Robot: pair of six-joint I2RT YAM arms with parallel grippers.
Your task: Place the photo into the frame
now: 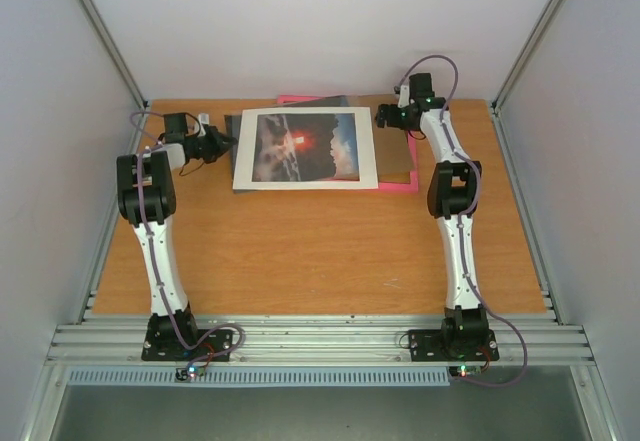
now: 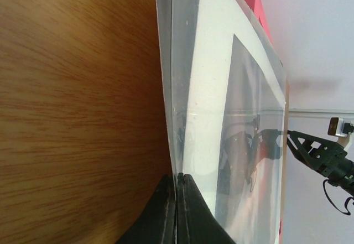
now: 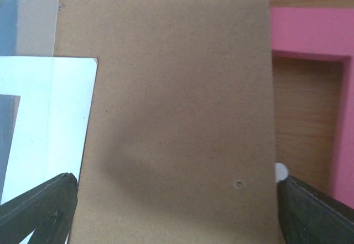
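Note:
The photo [image 1: 305, 148], a dark seascape with a red sun and a white border, lies face up at the back of the table under a clear pane [image 2: 166, 89]. My left gripper [image 1: 226, 143] is shut on the pane's left edge [image 2: 178, 176]. The photo's white border [image 2: 207, 89] starts right beside the fingertips, and I cannot tell whether it is pinched too. The pink frame [image 1: 402, 187] shows beneath, at the right and far edges [image 3: 310, 31]. My right gripper [image 1: 386, 117] hangs open over the brown backing board [image 3: 177, 89], its fingers [image 3: 38, 208] wide apart with nothing between them.
The brown backing board [image 1: 396, 157] lies over the frame, sticking out to the right of the photo. White walls enclose the wooden table [image 1: 320, 251] on three sides. An aluminium rail [image 1: 320, 339] runs along the near edge.

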